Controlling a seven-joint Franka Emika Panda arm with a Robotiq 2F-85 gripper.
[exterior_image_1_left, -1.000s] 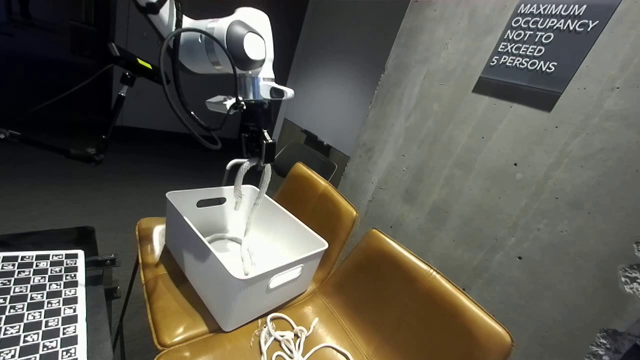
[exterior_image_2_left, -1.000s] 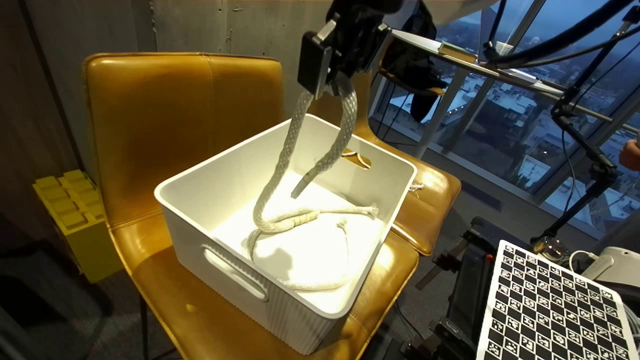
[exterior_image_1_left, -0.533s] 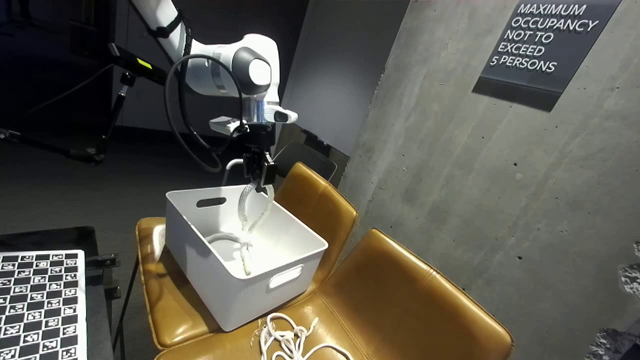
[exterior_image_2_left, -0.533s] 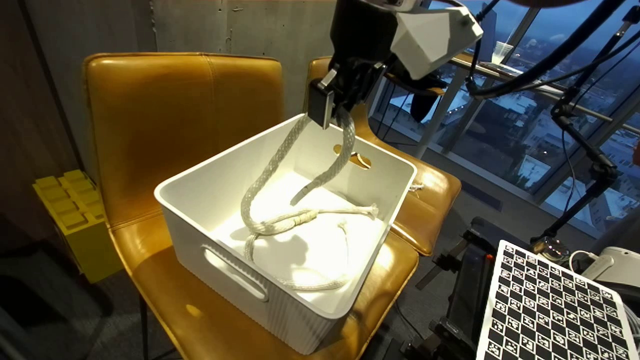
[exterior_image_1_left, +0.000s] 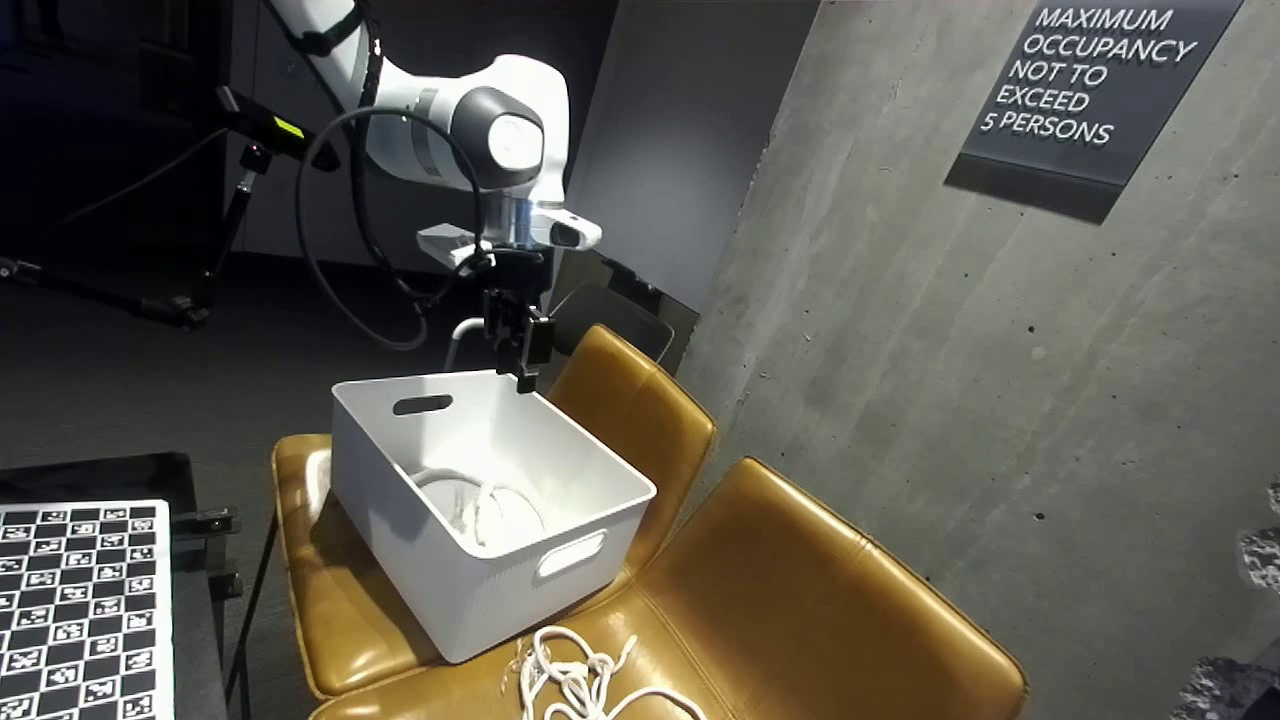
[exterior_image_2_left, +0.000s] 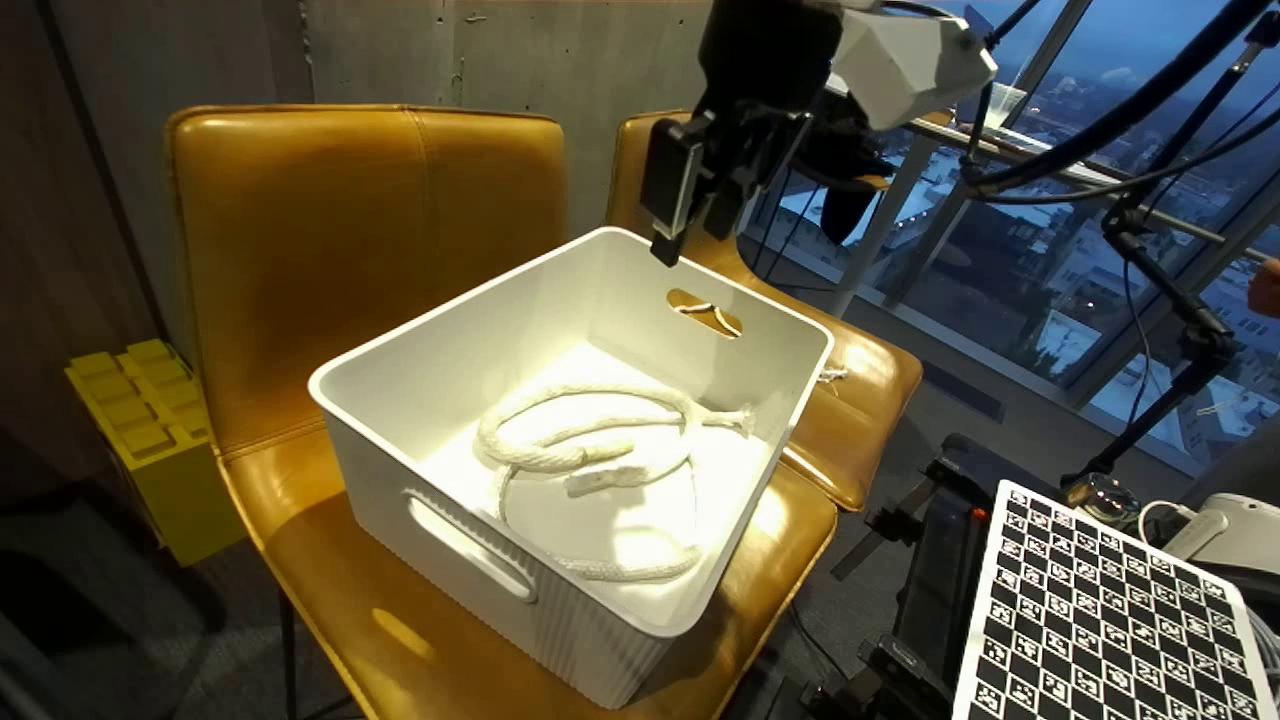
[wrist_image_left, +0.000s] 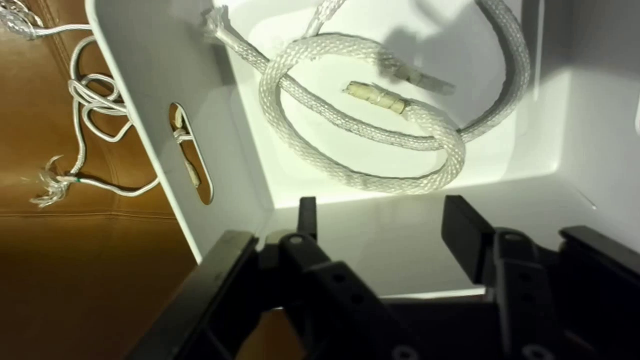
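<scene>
My gripper (wrist_image_left: 380, 220) stands open above the bin, with nothing between its fingers (wrist_image_left: 462, 237); the bin's inner wall shows through the gap. In both exterior views the gripper (exterior_image_1_left: 530, 362) hovers near the bin's rim on the chair-back side. Thick white braided rope (wrist_image_left: 320, 162) lies coiled on the bin floor, apart from the fingers. Its taped and frayed ends show in the wrist view. Whether this rope (exterior_image_2_left: 540, 458) is a single piece I cannot tell. The white bin (exterior_image_2_left: 590, 590) has handle slots and sits on a tan leather chair.
Thinner white cord (exterior_image_1_left: 575, 680) lies tangled on the neighbouring chair seat, outside the bin. Tan chair backs (exterior_image_2_left: 330, 250) rise beside the bin. A checkered marker board (exterior_image_2_left: 1110, 620) and a yellow block (exterior_image_2_left: 150, 440) stand nearby, with a concrete wall (exterior_image_1_left: 950, 350) behind.
The gripper came down toward the bin with a rope loop in its grip, then opened. That loop dropped and now rests on the bin floor. The arm has shifted slightly since.
</scene>
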